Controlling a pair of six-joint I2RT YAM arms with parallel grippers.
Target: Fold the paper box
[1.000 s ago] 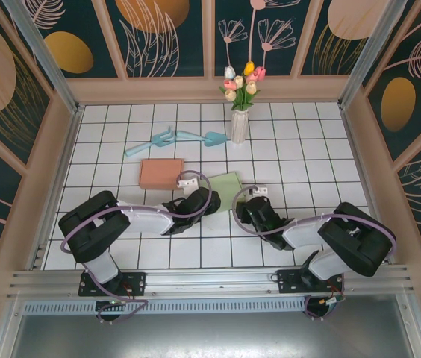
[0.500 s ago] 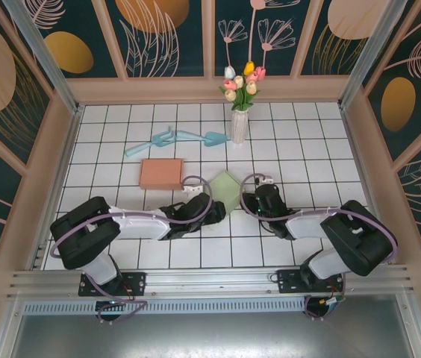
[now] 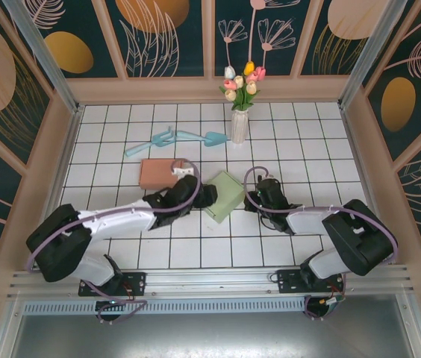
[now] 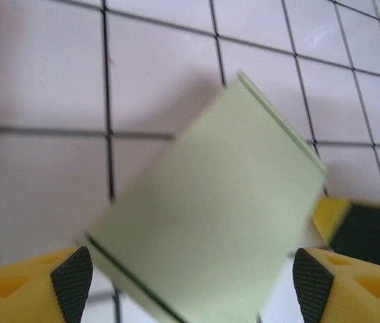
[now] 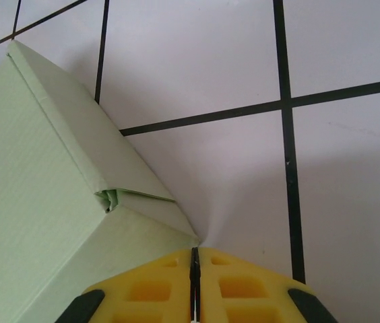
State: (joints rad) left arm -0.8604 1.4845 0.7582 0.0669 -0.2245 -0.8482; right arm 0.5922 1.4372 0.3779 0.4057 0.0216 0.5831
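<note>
The pale green paper box (image 3: 224, 195) lies flat and turned at an angle on the white tiles between my two grippers. My left gripper (image 3: 208, 196) is at its left side and stands open. In the left wrist view the box (image 4: 210, 215) lies between the black pads (image 4: 73, 281), with a gap on each side. My right gripper (image 3: 250, 201) is at the box's right corner. In the right wrist view its yellow fingers (image 5: 156, 289) are pressed together, the tips touching the corner of the box (image 5: 48, 202), whose side flap is tucked in.
A salmon-pink flat box (image 3: 159, 173) lies just behind the left gripper. Two light blue tools (image 3: 177, 139) and a glass vase of tulips (image 3: 239, 123) stand farther back. Wooden walls ring the tiled floor (image 3: 307, 149).
The left arm has lifted its gripper and its jaws have spread wider round the box. The right jaws have come together at the box's corner. The box has turned and shifted slightly.
</note>
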